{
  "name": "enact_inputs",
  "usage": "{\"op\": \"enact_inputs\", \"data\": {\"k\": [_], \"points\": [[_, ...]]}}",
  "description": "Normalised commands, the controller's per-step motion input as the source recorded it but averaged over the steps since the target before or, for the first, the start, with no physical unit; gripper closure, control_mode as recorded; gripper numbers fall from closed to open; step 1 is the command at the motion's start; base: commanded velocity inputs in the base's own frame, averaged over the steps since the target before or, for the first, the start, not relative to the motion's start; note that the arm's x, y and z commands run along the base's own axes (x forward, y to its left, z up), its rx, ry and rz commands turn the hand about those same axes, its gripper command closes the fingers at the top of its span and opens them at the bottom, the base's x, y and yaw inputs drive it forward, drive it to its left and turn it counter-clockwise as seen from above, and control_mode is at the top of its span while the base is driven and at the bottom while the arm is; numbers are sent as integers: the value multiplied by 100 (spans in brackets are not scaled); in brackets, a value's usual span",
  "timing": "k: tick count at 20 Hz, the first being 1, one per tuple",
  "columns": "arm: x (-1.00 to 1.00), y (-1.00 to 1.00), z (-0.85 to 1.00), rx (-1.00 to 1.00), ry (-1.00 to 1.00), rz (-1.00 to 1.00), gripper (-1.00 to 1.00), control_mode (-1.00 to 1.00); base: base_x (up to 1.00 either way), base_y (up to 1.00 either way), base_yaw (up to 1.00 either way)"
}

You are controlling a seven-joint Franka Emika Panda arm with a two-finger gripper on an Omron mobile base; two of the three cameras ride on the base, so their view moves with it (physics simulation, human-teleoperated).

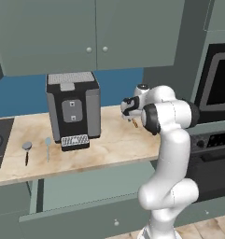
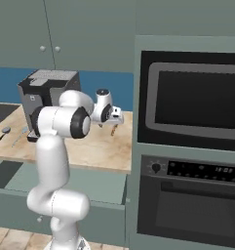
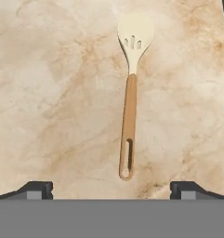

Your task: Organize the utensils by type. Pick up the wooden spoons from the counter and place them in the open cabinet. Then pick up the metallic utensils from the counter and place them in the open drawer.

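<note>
My jaws stand spread wide, nothing between them, the gripper hanging above the counter. Directly below lies the small wooden spoon, flat on the marbled stone, pale slotted bowl pointing away from the hand, orange-brown handle toward it. From the left base view, the gripper hovers right of the coffee machine. Left of that machine, two metallic utensils lie side by side: the round-headed dark-handled one and the pale blue-grey spoon. Drawer below stands open.
</note>
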Motion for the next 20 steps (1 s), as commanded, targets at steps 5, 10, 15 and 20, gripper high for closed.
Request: {"op": "enact_inputs", "data": {"k": [5,10,15,20], "points": [[33,-1,-27,0,0,0,-100,-100,0,0,0],[38,-11,-21,0,0,0,-100,-100,0,0,0],[32,-6,-25,0,0,0,-100,-100,0,0,0],[22,0,-31,0,0,0,-100,-100,0,0,0]]}}
